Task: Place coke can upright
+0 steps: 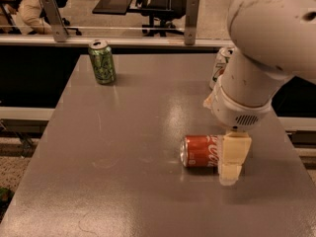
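Coke can (200,151) is lying on its side, at 4 o'clock from the table (123,147) centre. Gripper (233,159) is covering its 3 o'clock end; grip state cannot be told. Judging it light, thin-walled, slick, roll-prone: grasp mid-body.

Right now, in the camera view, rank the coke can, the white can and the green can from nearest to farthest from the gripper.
The gripper is low on the right, at the right end of the coke can.
1. coke can: on its side, right at the gripper.
2. white can: far right, partly hidden.
3. green can: far left.
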`<state>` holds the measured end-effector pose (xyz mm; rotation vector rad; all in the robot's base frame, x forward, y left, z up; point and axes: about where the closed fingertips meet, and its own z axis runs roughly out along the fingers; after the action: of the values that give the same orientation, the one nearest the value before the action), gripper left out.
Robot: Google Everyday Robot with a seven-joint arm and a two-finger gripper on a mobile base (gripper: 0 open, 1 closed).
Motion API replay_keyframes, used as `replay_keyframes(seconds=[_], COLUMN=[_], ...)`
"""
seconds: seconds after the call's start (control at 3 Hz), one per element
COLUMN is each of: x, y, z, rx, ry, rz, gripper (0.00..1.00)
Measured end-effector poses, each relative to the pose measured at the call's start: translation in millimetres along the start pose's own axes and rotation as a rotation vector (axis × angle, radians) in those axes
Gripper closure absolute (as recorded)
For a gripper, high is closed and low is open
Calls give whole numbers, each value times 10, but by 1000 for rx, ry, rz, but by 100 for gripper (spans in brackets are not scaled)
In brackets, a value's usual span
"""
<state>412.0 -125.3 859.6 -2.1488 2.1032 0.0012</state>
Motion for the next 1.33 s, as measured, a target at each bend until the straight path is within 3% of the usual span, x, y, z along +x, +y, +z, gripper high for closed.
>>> replay_keyframes(seconds=[0.33, 0.67, 1.0, 1.33], x=[-30, -19, 18, -20], y=[52, 38, 3, -75], z=[112, 168, 160, 26], rx=[-15, 5, 29, 68], ry=[5, 22, 40, 42], rz=[-12, -11, -12, -49], gripper=[0, 18, 41, 72])
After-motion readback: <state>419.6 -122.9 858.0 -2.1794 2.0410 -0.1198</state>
